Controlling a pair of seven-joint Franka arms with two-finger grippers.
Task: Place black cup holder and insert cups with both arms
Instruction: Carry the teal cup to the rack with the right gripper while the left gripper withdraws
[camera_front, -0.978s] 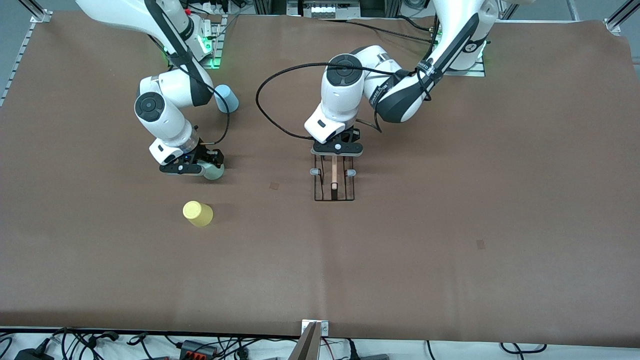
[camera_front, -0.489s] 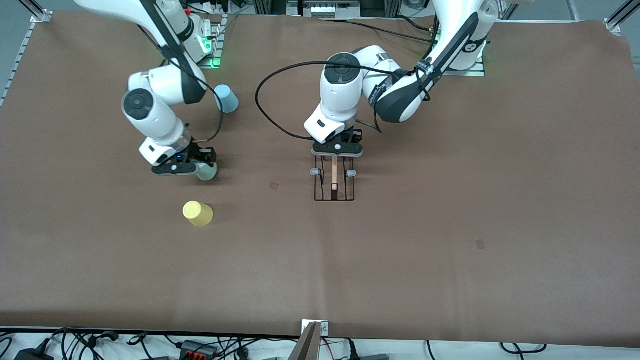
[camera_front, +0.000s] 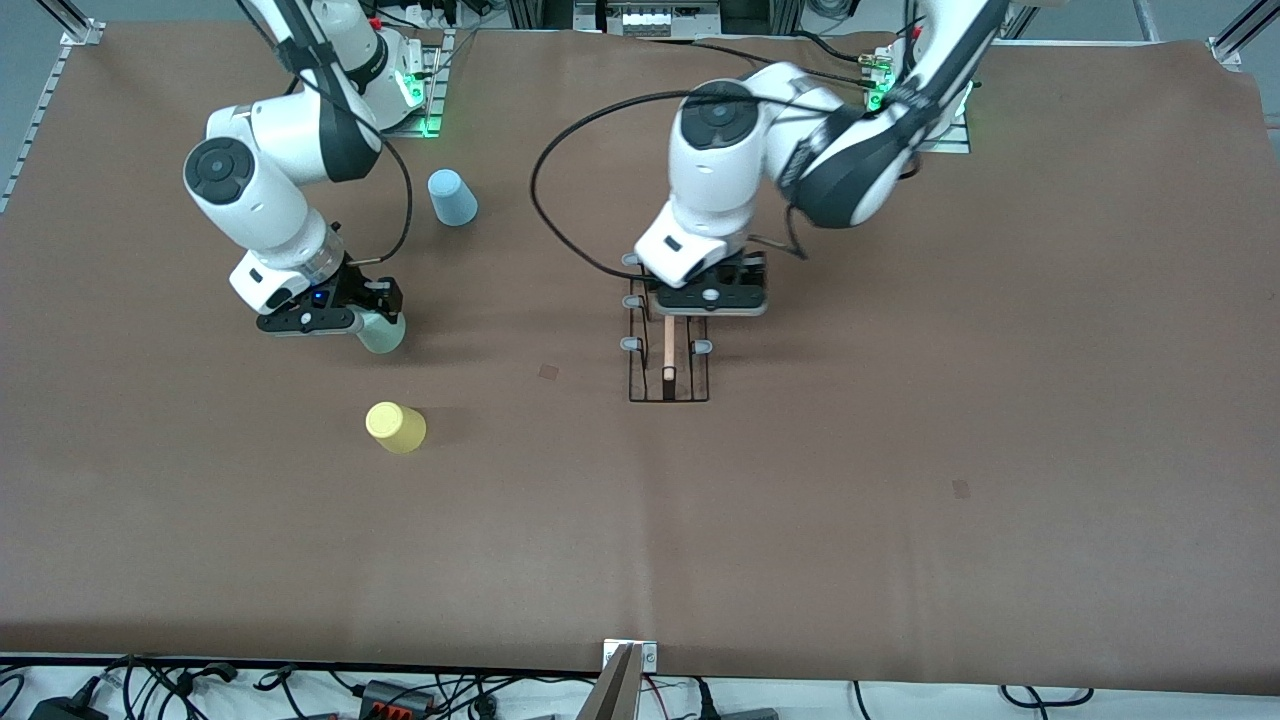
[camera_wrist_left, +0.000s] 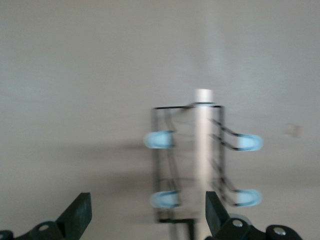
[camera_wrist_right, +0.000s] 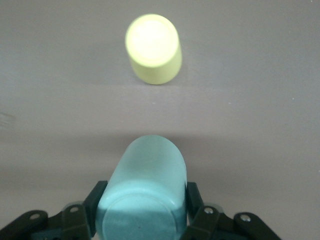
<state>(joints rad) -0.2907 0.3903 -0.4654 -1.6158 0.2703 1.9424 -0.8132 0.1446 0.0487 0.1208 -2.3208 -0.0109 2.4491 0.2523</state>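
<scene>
Brown paper-covered table (camera_front: 900, 500), thin wire cup holder (camera_front: 668, 372), tapered mint cup (camera_wrist_right: 142, 190)

The table (camera_front: 900, 450) is covered in plain brown, and both arms are white with black joints, cables and grippers. The cup holder (camera_front: 668, 385) is black wire with a light wooden rod (camera_front: 667, 345) and pale grey-blue prong tips (camera_wrist_left: 160, 139). The cups are unpatterned: one mint green (camera_wrist_right: 142, 195), one yellow (camera_front: 395, 427), one light blue (camera_front: 452, 197).
</scene>
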